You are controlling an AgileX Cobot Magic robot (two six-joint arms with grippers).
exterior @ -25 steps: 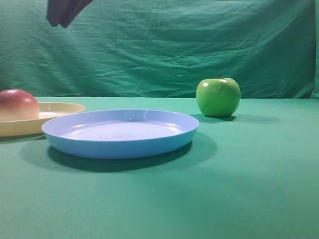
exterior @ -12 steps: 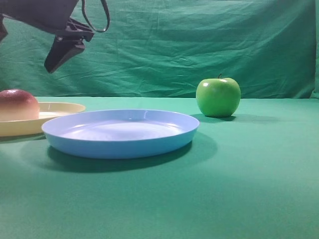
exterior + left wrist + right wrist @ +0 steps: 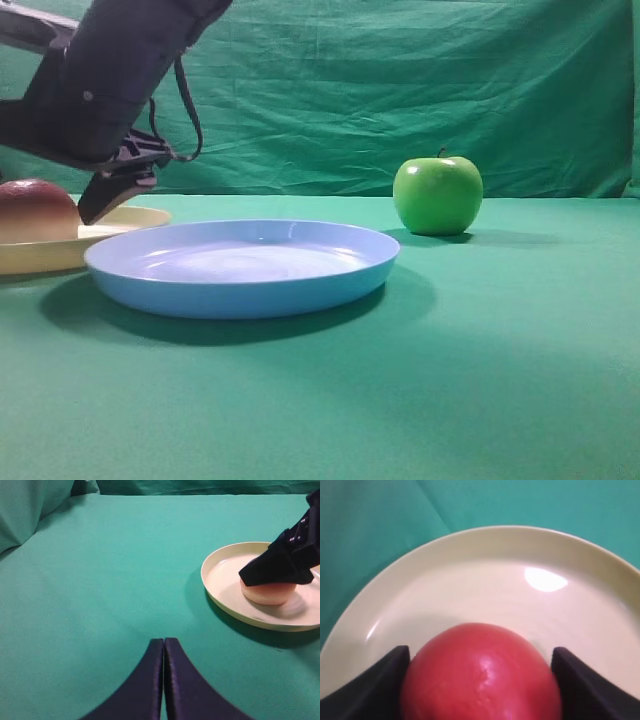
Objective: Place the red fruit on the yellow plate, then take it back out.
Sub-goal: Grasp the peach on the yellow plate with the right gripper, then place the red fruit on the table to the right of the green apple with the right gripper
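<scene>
The red fruit point(image 3: 480, 677) rests on the yellow plate point(image 3: 495, 580), at the far left of the exterior view point(image 3: 35, 210). My right gripper point(image 3: 480, 652) has reached across to it; one dark finger stands on each side of the fruit and both touch its flanks. From outside, one finger point(image 3: 100, 200) shows beside the fruit above the yellow plate point(image 3: 40, 258). The left wrist view shows that gripper point(image 3: 280, 565) over the fruit point(image 3: 267, 594). My left gripper point(image 3: 164, 641) is shut with nothing in it, above bare cloth well short of the plate point(image 3: 225, 600).
A light blue plate point(image 3: 240, 285) lies just right of the yellow one, their rims overlapping in view. A glossy green apple point(image 3: 437, 195) stands farther back on the right. Green cloth covers the table and hangs as a backdrop point(image 3: 400, 90).
The right arm came down from the upper left onto the plate, and its fingers now flank the red fruit. Fruit, plates and apple have not moved.
</scene>
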